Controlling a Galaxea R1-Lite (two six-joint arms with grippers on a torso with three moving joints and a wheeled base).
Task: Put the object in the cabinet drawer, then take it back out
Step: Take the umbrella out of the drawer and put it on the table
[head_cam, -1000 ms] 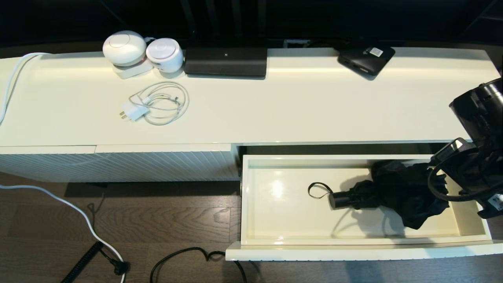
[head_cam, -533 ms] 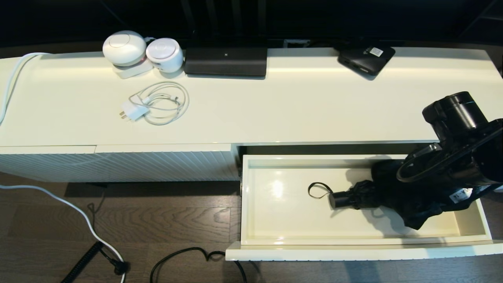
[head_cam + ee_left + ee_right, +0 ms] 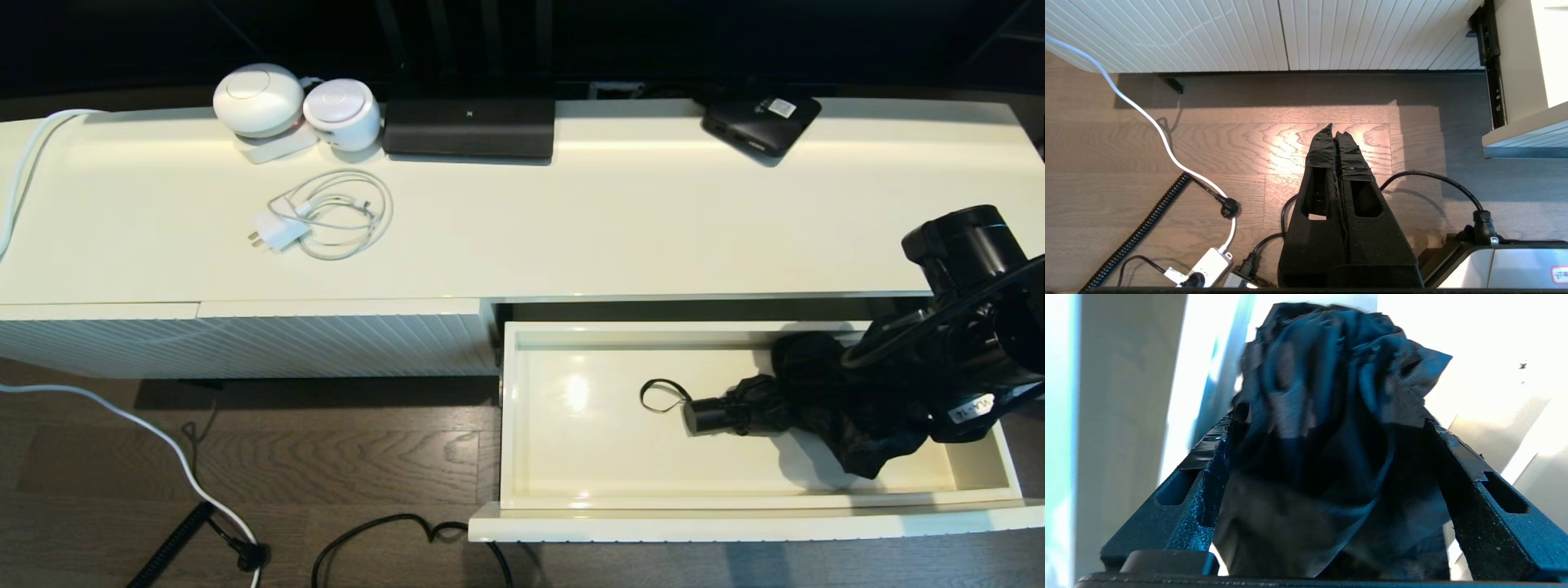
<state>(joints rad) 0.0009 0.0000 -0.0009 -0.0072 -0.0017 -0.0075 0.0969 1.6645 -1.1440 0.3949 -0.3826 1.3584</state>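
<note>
The black folding umbrella (image 3: 816, 396) lies inside the pulled-out cream drawer (image 3: 571, 457). Its short handle (image 3: 709, 415) and wrist loop (image 3: 658, 394) point toward the drawer's middle, and its loose fabric is bunched at the right end. My right arm (image 3: 963, 359) reaches down into that right end. In the right wrist view the right gripper (image 3: 1331, 426) is open, with its fingers spread wide on either side of the umbrella's fabric (image 3: 1331, 396). My left gripper (image 3: 1336, 130) hangs shut and empty over the wooden floor, left of the drawer.
On the cabinet top are two white round devices (image 3: 260, 100), a coiled white charger cable (image 3: 326, 214), a black box (image 3: 469, 126) and a flat black box with a white label (image 3: 761, 121). A ribbed cream panel (image 3: 245, 343) is left of the drawer. Cables (image 3: 188, 474) lie on the floor.
My right arm has swung in from the right edge over the drawer's right end and lowered onto the umbrella's fabric. The umbrella's handle and loop have stayed in place.
</note>
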